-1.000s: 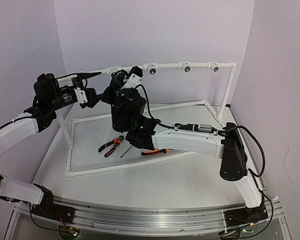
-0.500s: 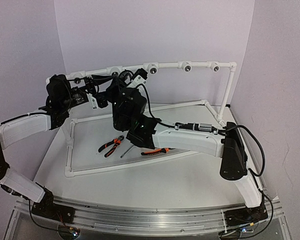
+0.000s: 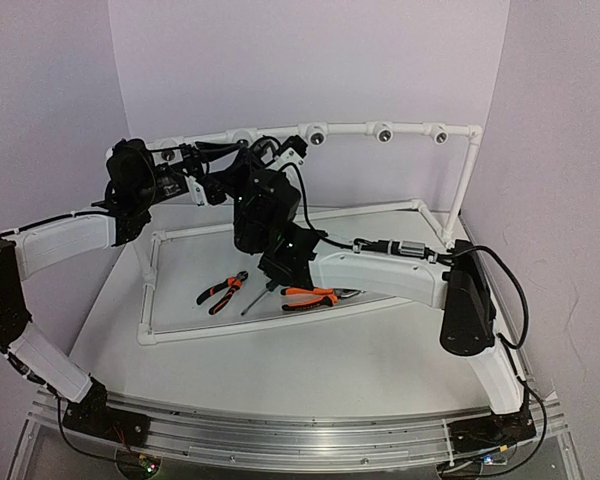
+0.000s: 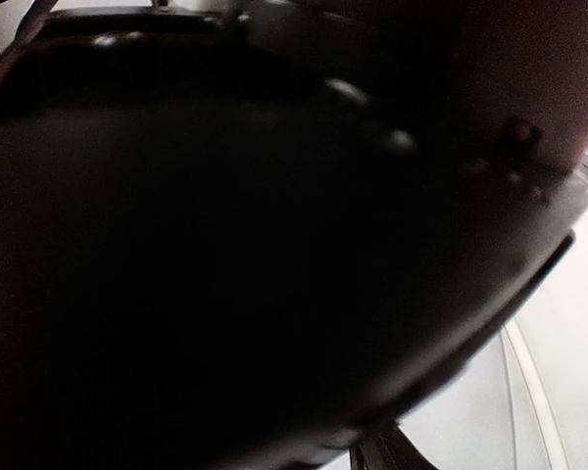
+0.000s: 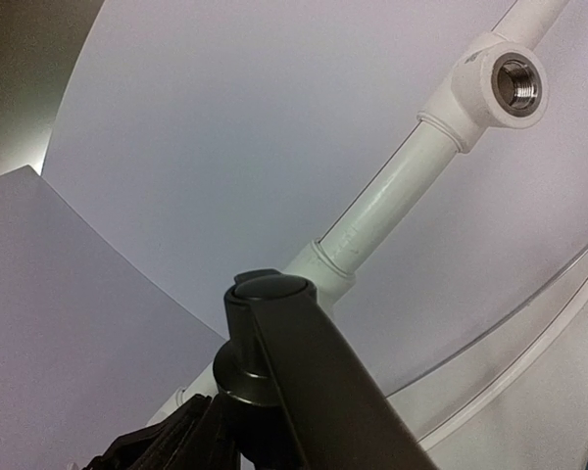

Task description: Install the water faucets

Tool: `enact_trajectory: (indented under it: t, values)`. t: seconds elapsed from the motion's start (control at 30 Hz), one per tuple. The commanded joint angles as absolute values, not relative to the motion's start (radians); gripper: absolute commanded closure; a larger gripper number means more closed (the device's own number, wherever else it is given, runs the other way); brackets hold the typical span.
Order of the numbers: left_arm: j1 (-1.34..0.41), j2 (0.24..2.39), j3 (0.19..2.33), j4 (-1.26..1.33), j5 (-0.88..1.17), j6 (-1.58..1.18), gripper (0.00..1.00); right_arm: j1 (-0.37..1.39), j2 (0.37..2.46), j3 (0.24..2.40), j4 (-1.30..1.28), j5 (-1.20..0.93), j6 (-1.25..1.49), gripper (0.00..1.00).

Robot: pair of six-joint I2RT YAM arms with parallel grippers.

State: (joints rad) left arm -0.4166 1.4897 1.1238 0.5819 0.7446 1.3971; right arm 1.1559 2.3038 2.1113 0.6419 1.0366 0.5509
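Observation:
In the right wrist view a black faucet (image 5: 274, 333) with a flat lever handle fills the lower middle. My right gripper (image 5: 225, 431) is shut on its body, right below the white pipe (image 5: 392, 191). An empty threaded socket (image 5: 517, 86) sits further along the pipe. In the top view my right gripper (image 3: 250, 160) is up at the pipe frame's top rail (image 3: 350, 129); the faucet cannot be made out there. My left gripper (image 3: 212, 187) is close beside it on the left. The left wrist view is almost wholly blocked by a dark body, so its jaws are hidden.
The top rail carries several round sockets (image 3: 384, 133). Two orange-and-black pliers (image 3: 220, 292) (image 3: 310, 297) and a thin rod (image 3: 255, 300) lie on the board inside the pipe frame's base loop (image 3: 150, 300). Purple walls stand close behind and on both sides.
My left arm has swung right, bringing its gripper up against the right gripper at the top rail. The pipe frame has shifted slightly right. The right gripper stays at the rail.

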Motion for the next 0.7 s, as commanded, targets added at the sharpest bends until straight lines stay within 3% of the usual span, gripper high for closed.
enact_trajectory:
  t: [0.0,0.33,0.67]
  values:
    - [-0.405,1.521,1.221,0.525,0.484,1.262,0.5,1.201,2.273,2.092,0.653,1.046,0.558,1.0]
    - [-0.377,1.489,1.157,0.534,0.604,1.368,0.39,1.201,2.275,2.099,0.653,1.045,0.529,1.0]
    - [-0.38,1.642,1.287,0.538,0.629,1.507,0.42,1.201,2.274,2.103,0.654,1.023,0.535,1.0]
